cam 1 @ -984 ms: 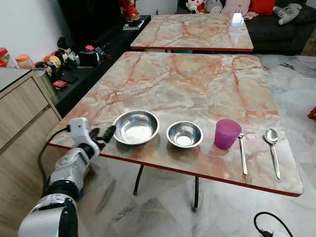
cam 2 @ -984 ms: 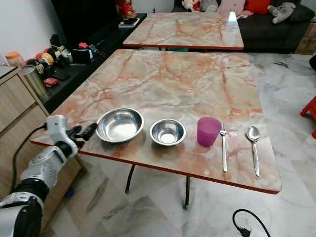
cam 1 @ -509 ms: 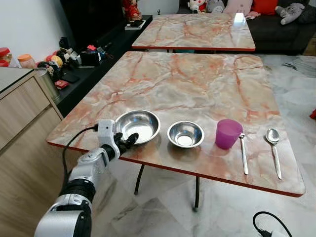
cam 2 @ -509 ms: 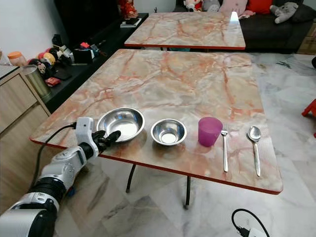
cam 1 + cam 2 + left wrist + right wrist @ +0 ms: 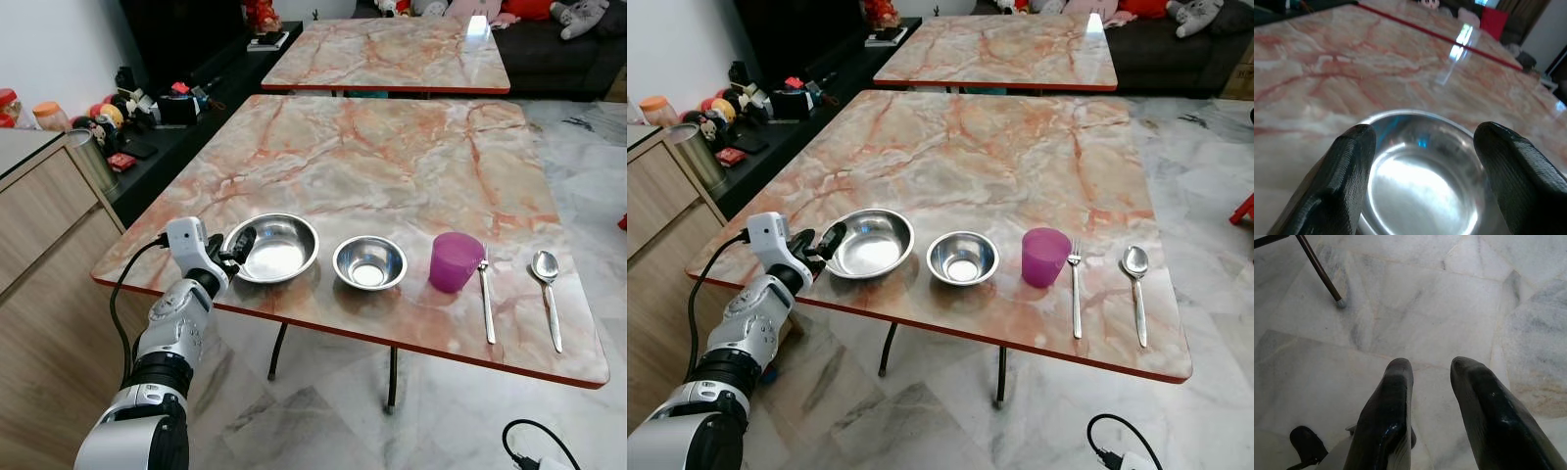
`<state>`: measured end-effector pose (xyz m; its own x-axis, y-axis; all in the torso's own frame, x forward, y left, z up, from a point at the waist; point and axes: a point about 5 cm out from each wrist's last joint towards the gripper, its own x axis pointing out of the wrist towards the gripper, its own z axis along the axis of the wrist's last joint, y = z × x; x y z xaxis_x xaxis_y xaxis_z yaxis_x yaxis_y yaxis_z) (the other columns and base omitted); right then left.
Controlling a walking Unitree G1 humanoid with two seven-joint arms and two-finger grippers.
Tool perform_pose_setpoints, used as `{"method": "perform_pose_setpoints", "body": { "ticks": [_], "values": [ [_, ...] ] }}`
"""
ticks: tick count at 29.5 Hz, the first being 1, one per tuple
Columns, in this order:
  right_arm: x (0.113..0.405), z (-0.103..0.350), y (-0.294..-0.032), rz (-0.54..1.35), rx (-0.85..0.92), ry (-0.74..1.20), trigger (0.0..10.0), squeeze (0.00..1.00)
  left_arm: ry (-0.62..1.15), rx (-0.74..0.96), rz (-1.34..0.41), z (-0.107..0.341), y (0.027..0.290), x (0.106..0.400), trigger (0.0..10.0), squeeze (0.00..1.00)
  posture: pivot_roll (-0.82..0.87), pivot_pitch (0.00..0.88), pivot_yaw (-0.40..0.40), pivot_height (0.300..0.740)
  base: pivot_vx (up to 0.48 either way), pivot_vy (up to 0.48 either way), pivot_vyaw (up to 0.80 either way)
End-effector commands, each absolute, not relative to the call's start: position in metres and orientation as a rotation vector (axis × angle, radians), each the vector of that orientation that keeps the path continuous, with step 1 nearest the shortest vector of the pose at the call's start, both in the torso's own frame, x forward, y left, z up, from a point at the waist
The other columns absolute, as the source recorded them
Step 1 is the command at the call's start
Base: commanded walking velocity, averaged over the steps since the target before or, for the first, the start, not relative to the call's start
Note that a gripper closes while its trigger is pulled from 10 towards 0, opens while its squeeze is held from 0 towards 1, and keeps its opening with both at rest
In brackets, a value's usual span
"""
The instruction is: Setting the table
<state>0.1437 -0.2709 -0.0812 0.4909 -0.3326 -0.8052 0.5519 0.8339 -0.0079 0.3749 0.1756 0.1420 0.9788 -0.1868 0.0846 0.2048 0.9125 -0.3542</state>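
Tableware lies in a row along the near edge of the marble table (image 5: 392, 166): from left to right a big bowl (image 5: 274, 248), a small bowl (image 5: 369, 262), a purple cup (image 5: 455, 261), a fork (image 5: 485, 299) and a spoon (image 5: 548, 290). The cutlery lies parallel, handles toward the near edge, as a diner seated there would want it; the cup stands just left of the fork, close to touching it. The two bowls sit near each other but apart.

The left gripper (image 5: 235, 248) is at the big bowl's left rim, raised to table height. Its fingers (image 5: 1349, 161) are spread wide, released, with nothing between them yet; in the left wrist view the bowl's rim sits framed in the gap, one finger to each side. That aim suggests a pinch on the rim is being lined up, probably to shift the bowl into its proper place, since it is the leftmost piece and close to the table's left corner. Whether a fingertip already touches the steel I cannot tell.

The right gripper (image 5: 1430, 396) hangs idle over the tiled floor (image 5: 1425, 308), fingers parted and empty.

A thin, slick steel rim will need a square grip, or the bowl may tip or skid on the polished marble.
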Motion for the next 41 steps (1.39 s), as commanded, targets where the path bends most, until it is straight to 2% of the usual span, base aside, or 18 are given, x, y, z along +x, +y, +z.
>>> {"method": "perform_pose_setpoints", "body": {
  "ticks": [1, 14, 41],
  "values": [
    [0.142, -0.081, -0.271, -0.547, 0.266, 0.911, 10.0, 0.0, -0.111, -0.383, -0.183, 0.155, 0.177, 0.378, 10.0, 0.0, 0.0, 0.051, 0.067, 0.74, 0.0, 0.0, 0.0],
    [0.142, -0.082, -0.27, -0.55, 0.275, 0.9, 10.0, 0.0, -0.124, -0.379, -0.18, 0.162, 0.178, 0.382, 10.0, 0.0, -0.01, 0.027, 0.073, 0.74, 0.268, 0.0, 0.0],
    [0.144, -0.081, -0.271, -0.549, 0.274, 0.898, 10.0, 0.0, -0.146, -0.388, -0.16, 0.165, 0.185, 0.382, 10.0, 0.0, 0.01, 0.046, 0.068, 0.74, 0.333, 0.0, 0.0]
  ]
}}
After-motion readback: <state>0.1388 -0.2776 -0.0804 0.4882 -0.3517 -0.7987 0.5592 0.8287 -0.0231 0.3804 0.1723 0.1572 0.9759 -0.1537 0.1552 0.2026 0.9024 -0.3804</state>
